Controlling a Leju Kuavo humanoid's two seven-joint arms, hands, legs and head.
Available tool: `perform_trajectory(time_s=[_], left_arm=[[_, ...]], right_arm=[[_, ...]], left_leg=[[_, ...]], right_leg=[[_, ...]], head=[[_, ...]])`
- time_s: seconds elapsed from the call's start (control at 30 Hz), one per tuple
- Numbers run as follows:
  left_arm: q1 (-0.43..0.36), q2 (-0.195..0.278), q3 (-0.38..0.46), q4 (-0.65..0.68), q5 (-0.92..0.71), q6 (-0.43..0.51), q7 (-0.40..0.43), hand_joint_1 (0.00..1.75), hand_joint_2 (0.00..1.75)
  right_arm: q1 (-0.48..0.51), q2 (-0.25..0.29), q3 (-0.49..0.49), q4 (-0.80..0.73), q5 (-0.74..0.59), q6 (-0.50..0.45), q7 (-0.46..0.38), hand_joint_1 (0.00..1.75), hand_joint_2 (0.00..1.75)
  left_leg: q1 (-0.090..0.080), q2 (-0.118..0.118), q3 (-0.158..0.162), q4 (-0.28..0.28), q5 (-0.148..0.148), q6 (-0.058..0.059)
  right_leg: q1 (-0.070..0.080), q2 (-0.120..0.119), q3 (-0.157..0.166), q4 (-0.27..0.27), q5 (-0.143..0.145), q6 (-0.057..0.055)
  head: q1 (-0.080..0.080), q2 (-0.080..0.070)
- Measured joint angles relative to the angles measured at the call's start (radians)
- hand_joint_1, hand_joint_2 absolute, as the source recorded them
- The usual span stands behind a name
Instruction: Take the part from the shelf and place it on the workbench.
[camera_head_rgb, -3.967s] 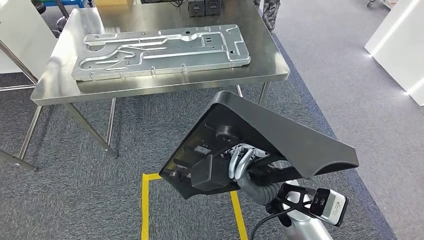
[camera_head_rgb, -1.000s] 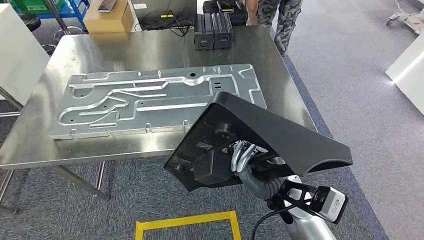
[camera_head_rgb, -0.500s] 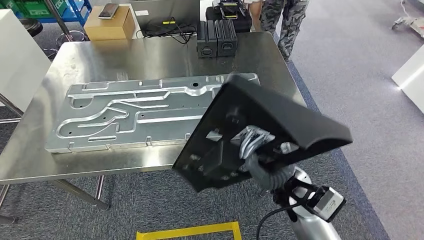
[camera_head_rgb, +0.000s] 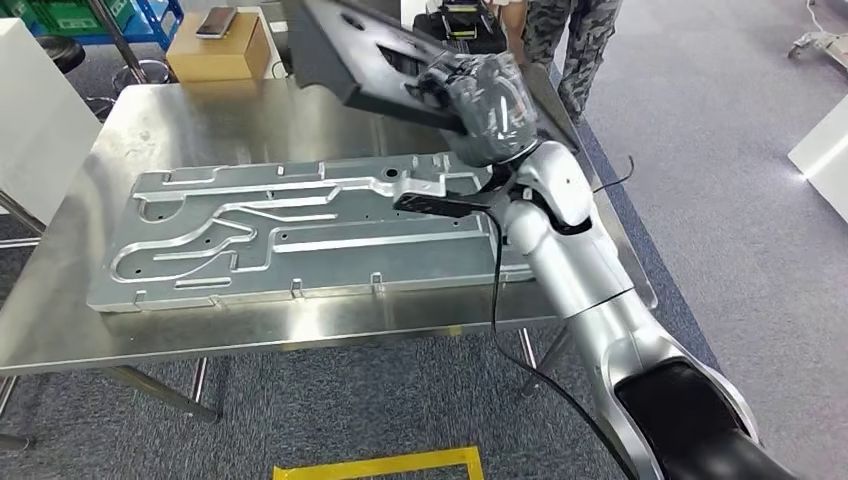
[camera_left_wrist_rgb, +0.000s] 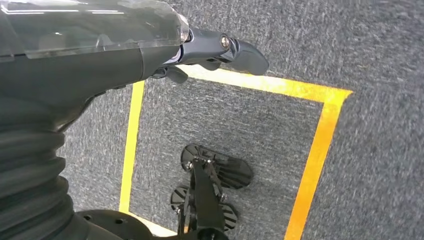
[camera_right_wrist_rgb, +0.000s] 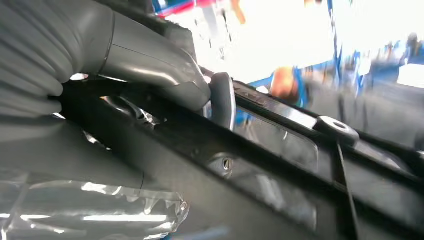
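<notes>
The right hand (camera_head_rgb: 488, 100) carries the black part (camera_head_rgb: 350, 50) high over the steel desk (camera_head_rgb: 250, 100), fingers (camera_right_wrist_rgb: 222, 100) clamped on its edge. This looks like the delivery step; next it needs lowering. The left hand (camera_left_wrist_rgb: 100, 45) hangs with fingers loosely apart.

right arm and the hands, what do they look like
The right arm is glossy silver in rounded segments, with a black cable hanging alongside. The right hand is dark grey under clear plastic film. The left hand has a grey ribbed cover, the same film and dark fingers.
</notes>
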Motion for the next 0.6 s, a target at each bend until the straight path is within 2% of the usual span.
perform_trajectory(time_s=[0.07,0.1,0.2,0.23,0.27,0.3,0.33,0.37,0.4,0.43,0.47,0.53,0.6], left_arm=[[-0.001,-0.001,-0.001,0.0,0.0,-0.003,-0.003,0.0,1.75],[-0.002,-0.001,-0.002,0.0,0.0,-0.008,-0.008,0.0,1.75],[-0.003,-0.001,-0.011,0.0,-0.002,-0.029,-0.03,0.0,1.75],[-0.003,-0.001,-0.014,0.0,-0.004,-0.034,-0.037,0.0,1.75],[-0.003,-0.001,-0.016,0.0,-0.006,-0.04,-0.043,0.0,1.75],[-0.002,-0.002,-0.018,0.0,-0.009,-0.045,-0.05,0.0,1.75],[-0.001,-0.002,-0.019,0.0,-0.012,-0.05,-0.056,0.0,1.75],[-0.001,-0.005,-0.022,0.0,-0.015,-0.055,-0.061,0.0,1.75],[-0.001,-0.007,-0.024,0.001,-0.017,-0.06,-0.065,0.0,1.75],[-0.002,-0.009,-0.025,0.001,-0.018,-0.064,-0.068,0.0,1.75],[-0.002,-0.01,-0.027,0.002,-0.018,-0.068,-0.071,0.0,1.75],[-0.001,-0.01,-0.03,0.002,-0.015,-0.074,-0.076,0.0,1.75],[-0.001,-0.01,-0.033,0.002,-0.01,-0.08,-0.082,0.0,1.75]], right_arm=[[-0.048,0.034,0.037,0.103,0.064,0.051,0.04,1.71,1.75],[-0.071,0.052,0.058,0.161,0.095,0.083,0.061,1.71,1.75],[-0.109,0.103,0.128,0.34,0.165,0.191,0.11,1.71,1.75],[-0.111,0.117,0.15,0.391,0.176,0.224,0.118,1.71,1.75],[-0.109,0.129,0.169,0.438,0.182,0.258,0.123,1.71,1.75],[-0.108,0.142,0.185,0.479,0.184,0.296,0.126,1.71,1.75],[-0.108,0.153,0.198,0.519,0.187,0.335,0.13,1.71,1.75],[-0.107,0.163,0.211,0.557,0.189,0.373,0.138,1.71,1.75],[-0.106,0.174,0.224,0.592,0.193,0.407,0.148,1.71,1.75],[-0.103,0.183,0.236,0.624,0.198,0.437,0.161,1.71,1.75],[-0.1,0.191,0.247,0.65,0.202,0.463,0.174,1.71,1.75],[-0.096,0.205,0.263,0.687,0.207,0.503,0.202,0.86,0.87],[-0.095,0.214,0.276,0.712,0.208,0.523,0.228,0.0,0.0]], left_leg=[[0.005,-0.002,0.006,-0.009,0.012,0.011],[0.007,-0.002,0.008,-0.014,0.015,0.015],[0.007,-0.004,0.01,-0.016,0.013,0.022],[0.007,-0.007,0.011,-0.015,0.011,0.022],[0.007,-0.01,0.013,-0.014,0.008,0.022],[0.007,-0.014,0.016,-0.013,0.005,0.02],[0.007,-0.017,0.021,-0.012,0.0,0.018],[0.005,-0.019,0.025,-0.011,-0.005,0.015],[0.004,-0.021,0.027,-0.009,-0.01,0.012],[0.004,-0.022,0.029,-0.009,-0.013,0.008],[0.004,-0.022,0.029,-0.01,-0.015,0.003],[0.005,-0.02,0.033,-0.012,-0.021,-0.007],[0.005,-0.017,0.021,0.028,-0.047,-0.017]], right_leg=[[0.0,-0.002,-0.006,0.017,-0.015,0.009],[0.0,-0.002,-0.022,0.051,-0.034,0.013],[-0.004,-0.002,-0.123,0.241,-0.112,0.019],[-0.005,-0.002,-0.149,0.28,-0.117,0.021],[-0.006,-0.003,-0.157,0.281,-0.101,0.02],[-0.006,-0.003,-0.144,0.24,-0.066,0.018],[-0.004,-0.003,-0.115,0.169,-0.021,0.012],[-0.001,-0.002,-0.083,0.099,0.012,0.006],[0.003,-0.003,-0.058,0.041,0.033,0.0],[0.006,-0.002,-0.043,0.009,0.04,-0.004],[0.009,-0.002,-0.038,0.0,0.034,-0.008],[0.006,0.0,-0.03,-0.012,0.032,-0.013],[-0.001,-0.003,-0.012,-0.026,0.031,-0.021]], head=[[0.0,0.0],[0.0,0.0],[0.0,0.0],[0.0,0.0],[0.0,0.0],[0.0,0.0],[0.0,0.0],[0.0,0.0],[0.0,0.0],[0.0,0.0],[0.0,0.0],[0.0,0.0],[0.0,0.0]])
